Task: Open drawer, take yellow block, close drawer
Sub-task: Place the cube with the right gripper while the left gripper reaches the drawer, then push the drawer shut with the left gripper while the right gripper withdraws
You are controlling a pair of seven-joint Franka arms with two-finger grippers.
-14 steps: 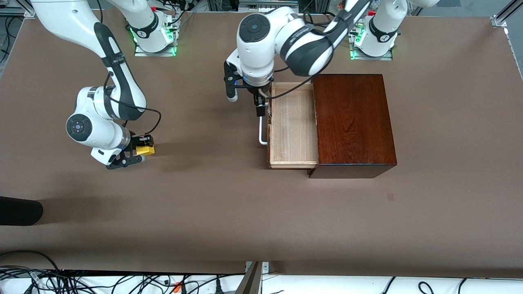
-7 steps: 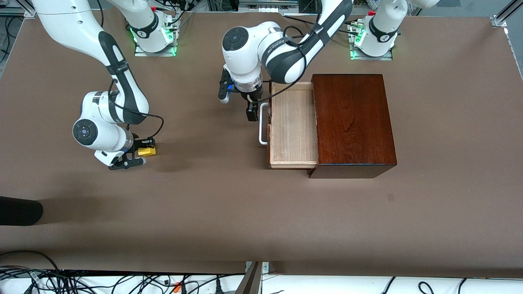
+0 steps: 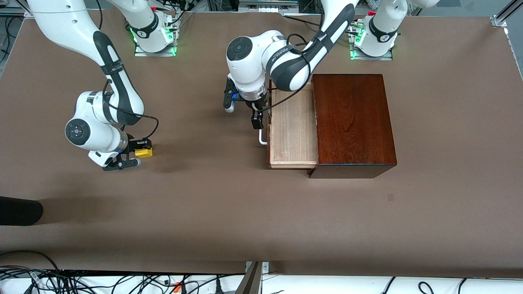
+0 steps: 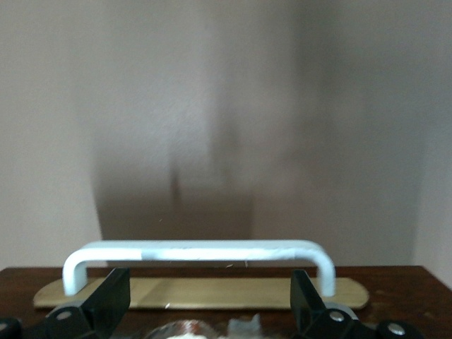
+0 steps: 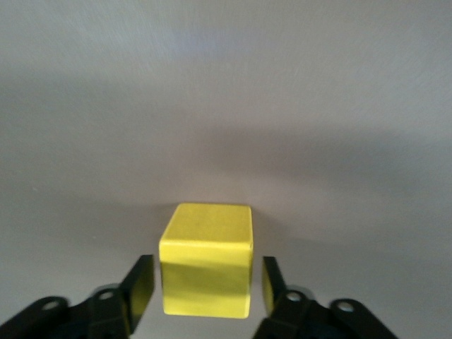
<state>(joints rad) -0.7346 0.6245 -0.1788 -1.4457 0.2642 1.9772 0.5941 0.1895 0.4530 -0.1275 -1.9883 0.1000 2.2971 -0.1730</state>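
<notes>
Both fingers [image 5: 140,286] of the right hand [image 5: 205,289] flank the yellow block [image 5: 206,260], seemingly apart.

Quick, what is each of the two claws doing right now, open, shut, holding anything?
Left gripper: open, fingers at the drawer's white handle, not clamped on it.
Right gripper: open, fingers apart from the yellow block on the table.

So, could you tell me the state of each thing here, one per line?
drawer: pulled out, tray empty
yellow block: on the table, between open fingers, not gripped
right end effector: open, astride the block
left end effector: open, at the drawer's handle
</notes>
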